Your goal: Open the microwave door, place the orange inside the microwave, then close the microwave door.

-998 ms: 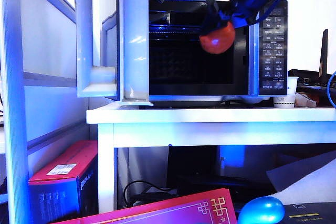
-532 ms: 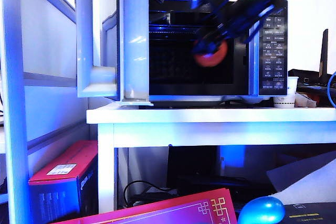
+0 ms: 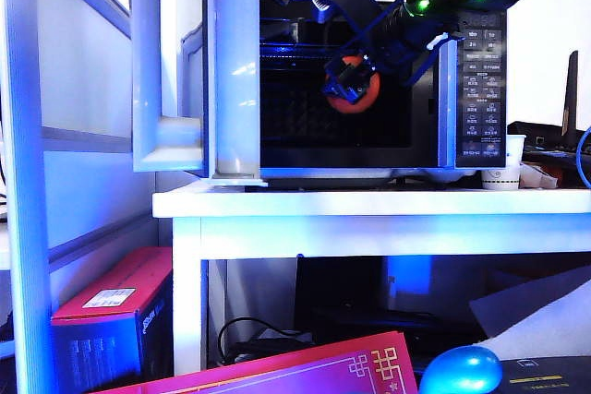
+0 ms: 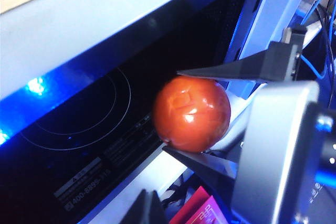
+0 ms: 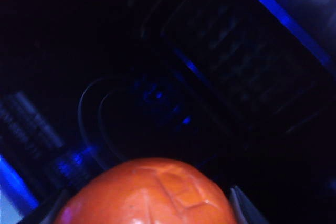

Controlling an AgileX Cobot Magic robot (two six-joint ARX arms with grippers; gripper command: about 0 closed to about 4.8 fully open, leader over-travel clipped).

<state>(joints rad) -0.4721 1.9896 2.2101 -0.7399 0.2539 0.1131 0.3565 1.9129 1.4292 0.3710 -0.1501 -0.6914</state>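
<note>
The black microwave (image 3: 425, 149) stands on a white table, and its door (image 3: 231, 62) is swung wide open to the left, seen edge-on. My right gripper (image 3: 352, 89) reaches down from the upper right into the dark cavity, shut on the orange (image 3: 355, 97). In the right wrist view the orange (image 5: 149, 195) fills the space between the right gripper (image 5: 152, 211) fingers, over the cavity floor. From the left wrist view the orange (image 4: 191, 113) sits pinched between two dark fingers (image 4: 236, 69). My left gripper (image 4: 148, 208) is shut and empty at the cavity's front lip; I cannot find it in the exterior view.
The button panel (image 3: 482, 89) is right of the cavity. A white cup (image 3: 503, 173) stands at the table's (image 3: 369, 205) right end. Below are a red box (image 3: 111, 320), a magenta-red folder (image 3: 305, 371) and a shiny blue rounded object (image 3: 459, 371).
My right gripper has carried the orange left and slightly down, from in front of the cavity's upper right into the opening, and the wrist has turned. The door has stayed put.
</note>
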